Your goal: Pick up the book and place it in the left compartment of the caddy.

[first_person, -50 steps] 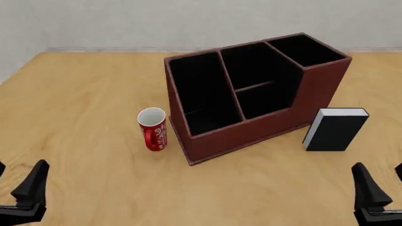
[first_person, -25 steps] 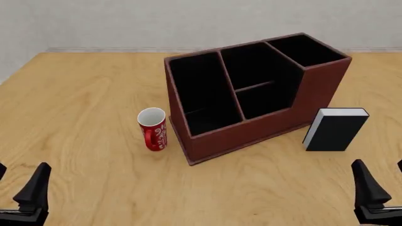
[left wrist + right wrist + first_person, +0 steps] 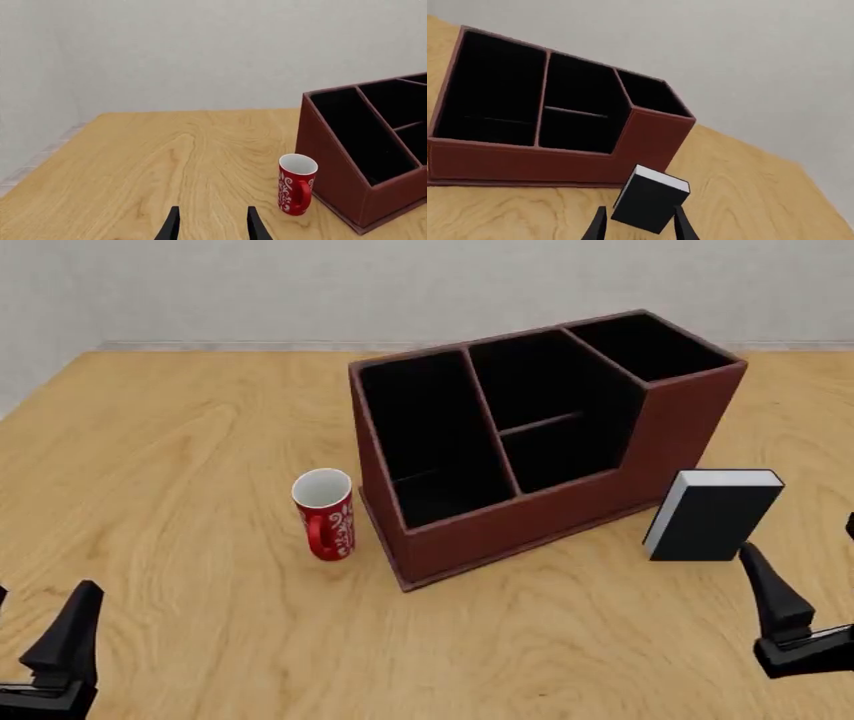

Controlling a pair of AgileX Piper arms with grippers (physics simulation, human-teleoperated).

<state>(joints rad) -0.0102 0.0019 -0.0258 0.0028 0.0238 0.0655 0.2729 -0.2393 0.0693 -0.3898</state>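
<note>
The right gripper (image 3: pixel 639 225) has its jaws released and empty, its two black fingers framing the lower part of the thick black hardcover book (image 3: pixel 649 202) with white page edges, short of it. That book (image 3: pixel 711 514) stands upright on the pale wooden table (image 3: pixel 187 450), just beside the tall end of the large red-brown leather-like caddy (image 3: pixel 534 525). Its long black-lined left compartment (image 3: pixel 424 445) holds nothing. The left gripper (image 3: pixel 212 225), jaws also released, hovers over bare wood, well apart from the red patterned mug (image 3: pixel 324 514), which stands beside the caddy's low end.
</note>
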